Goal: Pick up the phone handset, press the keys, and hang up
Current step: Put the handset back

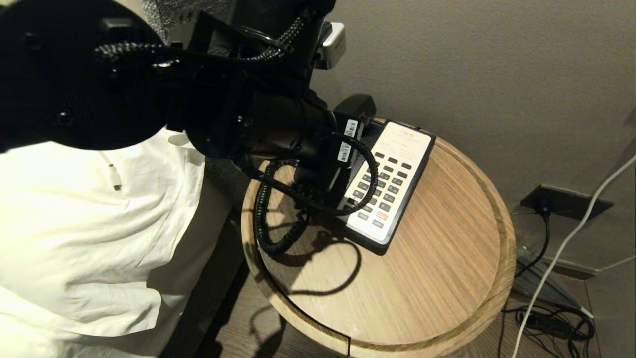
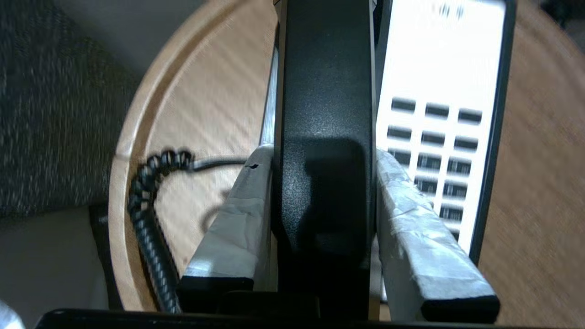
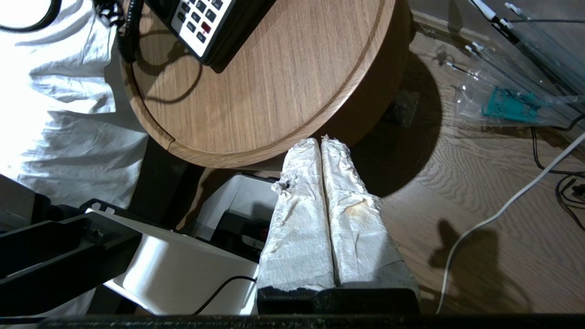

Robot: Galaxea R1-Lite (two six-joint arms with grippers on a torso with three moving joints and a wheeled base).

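While the left gripper [image 2: 322, 155] squeezes the phone handset [image 2: 325, 114] between its taped fingers [image 2: 237, 219], the keys [image 2: 434, 146] sit just beside it. Away from the round table [image 3: 283, 91], the right gripper [image 3: 321, 148] hangs pressed together, holding nothing.

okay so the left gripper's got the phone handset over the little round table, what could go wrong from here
1. The left gripper pinches the phone handset only by its smooth sides between taped fingers; it could slip or twist.
2. The coiled cord loops over the table near its edge, and the arm's own cable hangs over the keys; either might snag.
3. The right gripper sits shut below the table rim and may bump it when rising toward the keys.
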